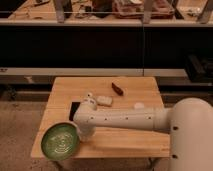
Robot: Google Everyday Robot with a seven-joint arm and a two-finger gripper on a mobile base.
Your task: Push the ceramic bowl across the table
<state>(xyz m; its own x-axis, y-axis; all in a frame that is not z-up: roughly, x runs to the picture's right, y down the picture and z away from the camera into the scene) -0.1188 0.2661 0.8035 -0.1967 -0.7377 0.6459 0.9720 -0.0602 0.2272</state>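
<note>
The surface (125,142) is a rectangular top of light wooden planks, standing on a pale speckled floor. Behind it runs a long dark counter or shelving unit with a pale ledge along its base, and cluttered items sit on the shelf at the top of the view.

The bowl (59,141) sits at the near left corner of the surface, its rim reaching past the front edge. It is round, so it has no long axis; it stands upright with its opening facing up. It is wide, shallow and glossy green, with pale concentric rings inside.

The white arm (125,119) stretches from the lower right across the surface to the bowl. The gripper (79,126) is at the bowl's right rim, just beside or touching it; I cannot tell whether it is closed or spread.

Farther back lie a black flat object (74,108) beside the arm, a white block (104,100), a dark reddish-brown item (117,88) and a small white cup (138,106), all but the black object well apart from the bowl.
</note>
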